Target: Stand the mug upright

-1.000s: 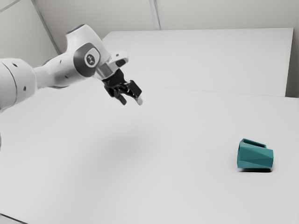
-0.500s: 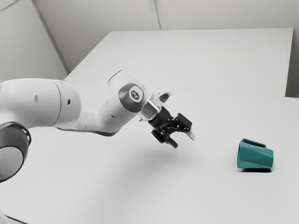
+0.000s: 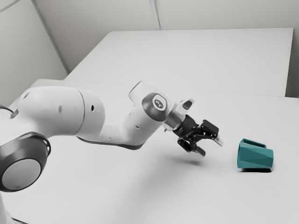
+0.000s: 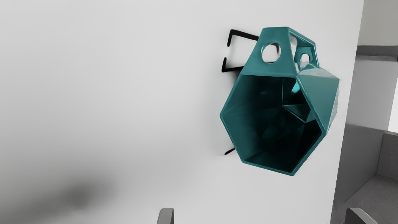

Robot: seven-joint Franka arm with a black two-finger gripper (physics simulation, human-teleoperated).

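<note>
White table (image 3: 224, 200) spreads wide before you. Your arm (image 3: 60, 109) reaches in from exterior view's left. Your gripper (image 3: 211, 147) hangs above table, fingers spread, near mug (image 3: 254, 157). Teal mug lies on its side on table, mouth facing your gripper; handle (image 4: 276, 67) seems uppermost.

The mug (image 3: 254, 157) ahead of the hand (image 3: 211, 147) is teal, its facets shading from lighter to deeper tones. Its handle (image 4: 270, 69) is the same teal; its interior (image 4: 248, 124) darkens to near black, with a small bright cyan patch (image 4: 295, 88). Black lines (image 4: 244, 34) mark the pale grey counter (image 3: 140, 186) beside it. The hand is black with grey fingertips (image 4: 166, 216), and the arm (image 3: 67, 109) behind it white with dark grey joint bands.
</note>
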